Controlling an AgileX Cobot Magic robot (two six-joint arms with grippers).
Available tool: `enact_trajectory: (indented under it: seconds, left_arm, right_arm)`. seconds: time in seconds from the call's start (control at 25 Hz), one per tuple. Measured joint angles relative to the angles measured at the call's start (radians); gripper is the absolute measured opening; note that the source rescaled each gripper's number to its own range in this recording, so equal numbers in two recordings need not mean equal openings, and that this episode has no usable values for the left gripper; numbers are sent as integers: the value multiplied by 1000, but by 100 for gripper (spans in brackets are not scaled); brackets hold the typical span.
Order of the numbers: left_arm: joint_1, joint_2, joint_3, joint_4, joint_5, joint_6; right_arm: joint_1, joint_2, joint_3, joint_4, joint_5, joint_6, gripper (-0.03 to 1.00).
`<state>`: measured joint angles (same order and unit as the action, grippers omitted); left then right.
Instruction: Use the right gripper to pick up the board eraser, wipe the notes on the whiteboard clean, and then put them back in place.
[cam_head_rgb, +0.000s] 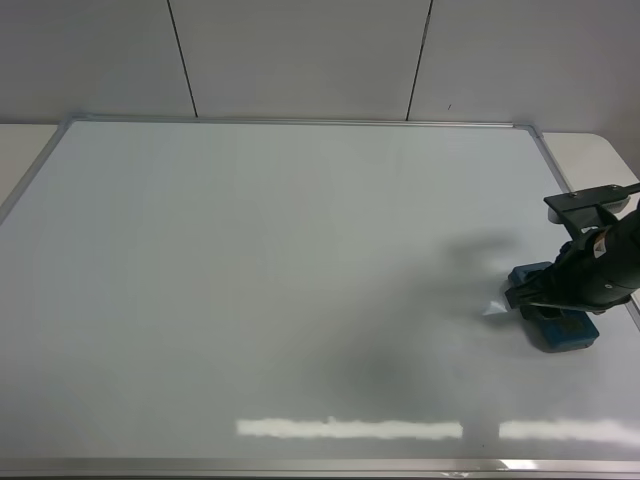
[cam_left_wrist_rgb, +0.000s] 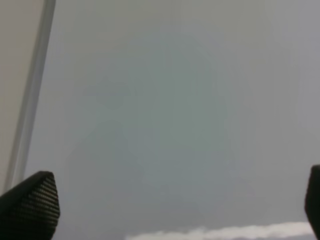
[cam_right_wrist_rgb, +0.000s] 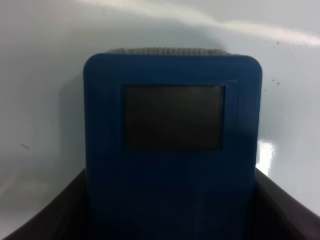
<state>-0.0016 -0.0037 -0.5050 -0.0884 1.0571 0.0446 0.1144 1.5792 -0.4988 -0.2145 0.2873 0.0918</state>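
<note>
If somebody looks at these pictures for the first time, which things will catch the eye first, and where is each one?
First comes the big glossy whiteboard, which fills almost the whole overhead view; no red notes show on it. Next is the blue board eraser near the board's right edge, with the right claw of the black arm around it. In the right wrist view the eraser sits between the claw's fingers, its dark grey patch facing the camera.

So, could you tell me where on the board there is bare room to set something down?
Nearly all of the whiteboard is bare, with no writing visible: the whole stretch from its left frame across the middle, and the top and bottom bands. The only crowded spot is by the right frame, where the right gripper sits over the board eraser.
</note>
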Motion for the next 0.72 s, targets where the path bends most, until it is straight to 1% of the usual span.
enact_trajectory:
  seconds: [0.04, 0.08, 0.12, 0.16, 0.2, 0.24, 0.28, 0.32, 0.44, 0.72]
  left_arm:
    - [0, 0, 0, 0, 0, 0]
    - [0, 0, 0, 0, 0, 0]
    - [0, 0, 0, 0, 0, 0]
    - [0, 0, 0, 0, 0, 0]
    - [0, 0, 0, 0, 0, 0]
    - [0, 0, 0, 0, 0, 0]
    - [0, 0, 0, 0, 0, 0]
    - [0, 0, 0, 0, 0, 0]
    - [0, 0, 0, 0, 0, 0]
    - [0, 0, 0, 0, 0, 0]
  right_arm:
    - [0, 0, 0, 0, -1, 4, 6]
    - [0, 0, 0, -4, -1, 10, 14]
    - [0, 0, 0, -12, -1, 23, 32]
    - [0, 0, 0, -20, -1, 41, 54]
    - [0, 0, 0, -26, 0, 52, 70]
    - [0, 0, 0, -26, 1, 62, 82]
    - [0, 0, 0, -25, 3, 65, 90]
    - [0, 0, 0, -20, 4, 65, 94]
    - [0, 0, 0, -8, 20, 49, 98]
    - [0, 0, 0, -8, 23, 45, 100]
